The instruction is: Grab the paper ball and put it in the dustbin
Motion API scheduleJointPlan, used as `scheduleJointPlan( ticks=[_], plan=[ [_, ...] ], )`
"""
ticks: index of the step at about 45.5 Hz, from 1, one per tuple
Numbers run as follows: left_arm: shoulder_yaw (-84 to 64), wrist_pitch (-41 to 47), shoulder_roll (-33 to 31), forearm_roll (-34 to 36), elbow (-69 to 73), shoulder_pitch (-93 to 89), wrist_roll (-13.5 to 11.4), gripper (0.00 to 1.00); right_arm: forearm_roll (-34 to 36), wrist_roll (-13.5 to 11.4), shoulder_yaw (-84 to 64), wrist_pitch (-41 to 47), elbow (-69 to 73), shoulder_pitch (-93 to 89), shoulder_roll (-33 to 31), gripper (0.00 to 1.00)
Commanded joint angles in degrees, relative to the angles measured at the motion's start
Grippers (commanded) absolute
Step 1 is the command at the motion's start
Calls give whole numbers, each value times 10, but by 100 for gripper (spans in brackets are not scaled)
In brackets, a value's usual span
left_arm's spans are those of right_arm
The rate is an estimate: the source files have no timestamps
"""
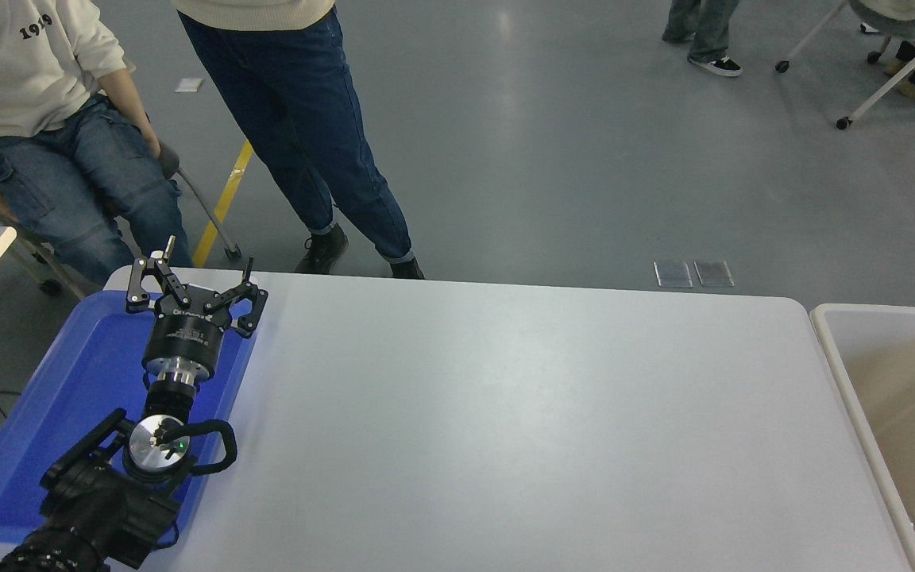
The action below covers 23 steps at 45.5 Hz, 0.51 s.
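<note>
the left gripper [191, 280] is sitting parked over the blue tray [52, 413] at the lower left of the head view, its fingers [138, 282] spreading wide apart with nothing between them. its arm is reaching in from the bottom left corner and pointing toward the far edge of the white table [505, 413]. the right arm and its gripper are not showing anywhere in this view.

moving outward, the tabletop is lying bare and evenly lit. the dustbin [839, 349] is standing just past the table's right edge, its thick off-white rim and beige inner wall showing, with the rest cut off by the picture's edge. the paper ball is not showing anywhere: not on the table, not in the tray's visible part, and not in the slice of the bin that is in view. whether it is lying deeper in the bin or somewhere out of frame cannot be told.

beyond the far side, a person [299, 127] in dark jeans is standing close to the table, and another [44, 119] is sitting at the upper left.

as a judgement from the task alone, a crumpled paper wad is likely to be very light, soft and springy, giving under pressure rather than slipping. closing the fingers across its widest part, from above, is looking like the safest hold, with a gentle squeeze being enough.
</note>
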Motion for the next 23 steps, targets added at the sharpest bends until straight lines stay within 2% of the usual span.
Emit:
scheduleJointPlan(
  ticks=[1, 10, 23],
  plan=[
    [0, 0, 0, 0, 0, 0, 0, 100, 2, 1, 58, -109, -11, -85, 17, 0],
    [0, 0, 0, 0, 0, 0, 1, 100, 2, 2, 114, -167, -61, -156, 64, 0],
    [0, 0, 0, 0, 0, 0, 0, 100, 2, 3, 208, -196, -163, -245, 143, 0]
  ],
)
